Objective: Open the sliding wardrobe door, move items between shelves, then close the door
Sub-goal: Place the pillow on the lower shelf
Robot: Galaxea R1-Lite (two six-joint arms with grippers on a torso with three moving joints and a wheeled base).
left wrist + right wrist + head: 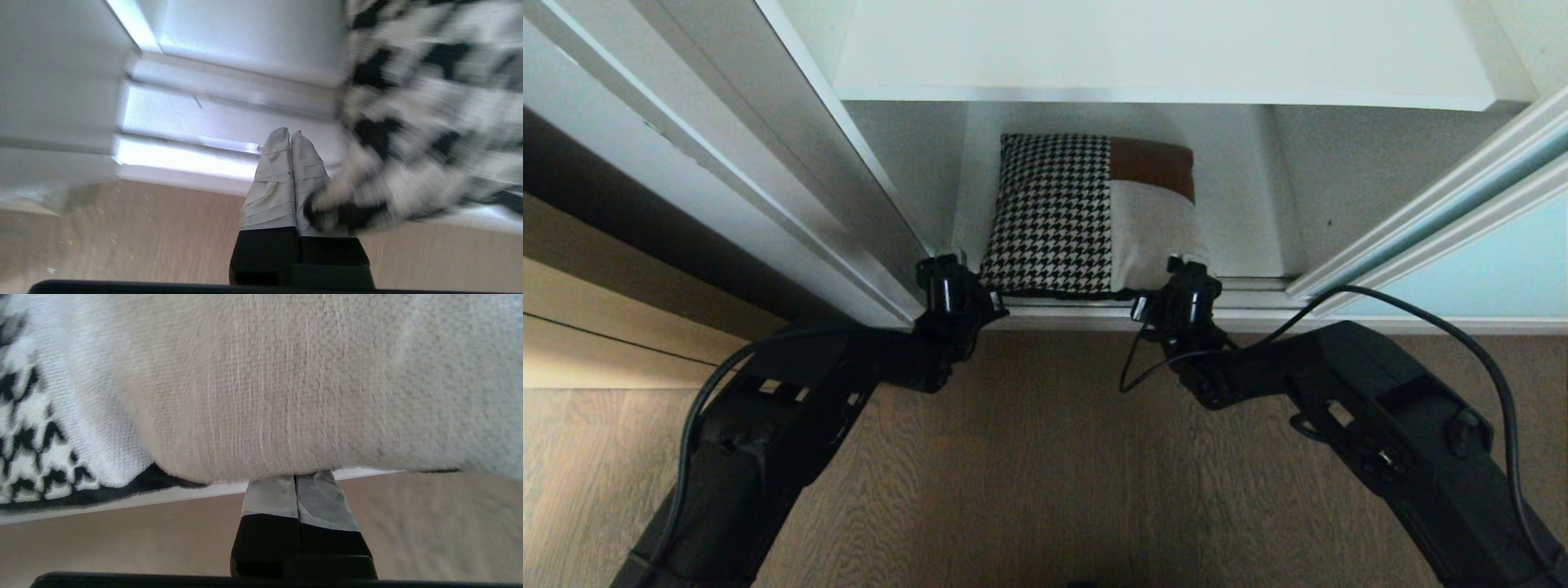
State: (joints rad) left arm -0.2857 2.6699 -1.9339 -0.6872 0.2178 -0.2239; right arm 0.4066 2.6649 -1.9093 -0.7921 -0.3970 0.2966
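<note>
The cushion (1086,216), with houndstooth, cream and rust-brown patches, lies on the lowest of the shelves (1245,237), its near edge at the door track. A higher white shelf (1160,57) spans above it. The sliding wardrobe door (1486,269), pale aqua glass, stands pushed to the right. My left gripper (954,260) is shut and empty at the cushion's near left corner; the houndstooth cushion (429,106) brushes the side of one of the fingers (310,171) of the left gripper (289,134). My right gripper (1181,265) is shut at the near right corner. The right gripper's (295,477) tips are tucked under the cream patch (286,384).
A white framed panel (768,163) slants along the left of the opening. The silver floor track (1258,286) runs across the front of the wardrobe. Wood-plank floor (1045,457) lies between my two arms. A cable (1421,306) loops over the right arm.
</note>
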